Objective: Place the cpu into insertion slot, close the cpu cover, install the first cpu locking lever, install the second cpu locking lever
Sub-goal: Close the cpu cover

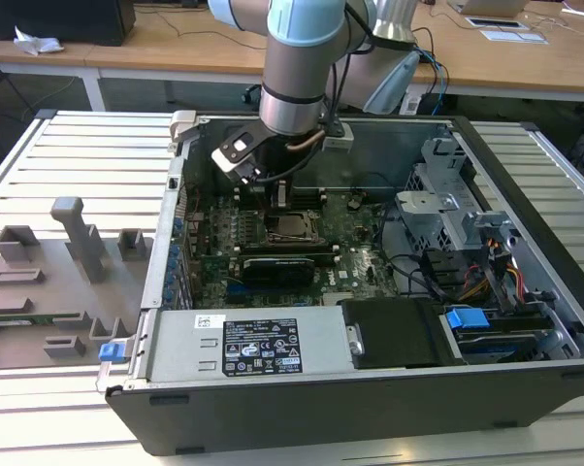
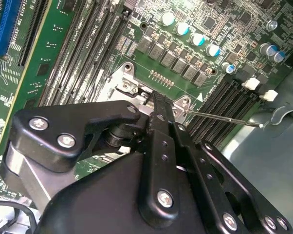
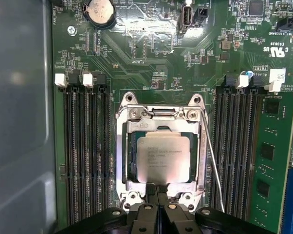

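So, insertion slot (image 3: 131, 163): holds the cpu (image 3: 163, 158), seated flat, its grey top showing through the cut-out of the cpu cover (image 3: 121, 156), which lies down over it.
Gripper (image 3: 156, 191): fingers pressed together with nothing between them, their tips at the slot's edge by the cover's tab. Whether they actually touch the metal is hard to tell.
Locking lever (image 3: 213, 161): a thin metal rod that leaves one corner of the slot and slants away over the neighbouring memory slots (image 3: 239, 146), clear of the cover.
Computer case (image 1: 321, 408): open on top. The green board inside carries the slot near its middle. A grey power supply (image 1: 253, 345) lies along the near wall, and drive cages and cables sit to the exterior view's right of the slot.
Room around the slot: low black memory slots flank it on two sides. The arm comes down onto it from above.
Surface: a white slatted table (image 1: 79, 155) bears the case. A grey fixture plate (image 1: 49, 282) with upright blocks lies to the exterior view's left of the slot, outside the case.
Room: wooden desks (image 1: 176, 44) stand beyond the case.
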Controlling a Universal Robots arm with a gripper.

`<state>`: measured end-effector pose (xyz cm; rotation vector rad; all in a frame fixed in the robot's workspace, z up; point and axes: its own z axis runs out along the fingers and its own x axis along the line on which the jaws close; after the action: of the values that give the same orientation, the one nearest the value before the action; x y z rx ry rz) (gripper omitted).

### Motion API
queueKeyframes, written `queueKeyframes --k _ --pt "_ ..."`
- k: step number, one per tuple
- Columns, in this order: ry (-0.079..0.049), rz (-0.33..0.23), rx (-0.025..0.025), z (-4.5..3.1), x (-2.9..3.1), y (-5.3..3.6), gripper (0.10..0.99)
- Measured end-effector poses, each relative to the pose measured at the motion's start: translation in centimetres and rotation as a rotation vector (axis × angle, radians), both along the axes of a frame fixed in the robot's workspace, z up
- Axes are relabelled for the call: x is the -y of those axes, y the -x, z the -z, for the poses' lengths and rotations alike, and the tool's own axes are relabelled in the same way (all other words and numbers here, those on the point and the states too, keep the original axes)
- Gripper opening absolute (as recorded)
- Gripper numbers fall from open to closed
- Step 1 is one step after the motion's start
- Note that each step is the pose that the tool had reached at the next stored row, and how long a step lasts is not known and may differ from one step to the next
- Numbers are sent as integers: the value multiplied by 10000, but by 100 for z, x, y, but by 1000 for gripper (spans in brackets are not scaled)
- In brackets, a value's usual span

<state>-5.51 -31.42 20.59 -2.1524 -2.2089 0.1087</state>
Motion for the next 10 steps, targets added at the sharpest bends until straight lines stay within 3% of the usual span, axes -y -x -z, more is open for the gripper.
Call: queueKeyframes --k 7,10 --pt "-20 -27 0 -1 9 -84 106" --pt "-19 -28 0 -81 10 -84 106"
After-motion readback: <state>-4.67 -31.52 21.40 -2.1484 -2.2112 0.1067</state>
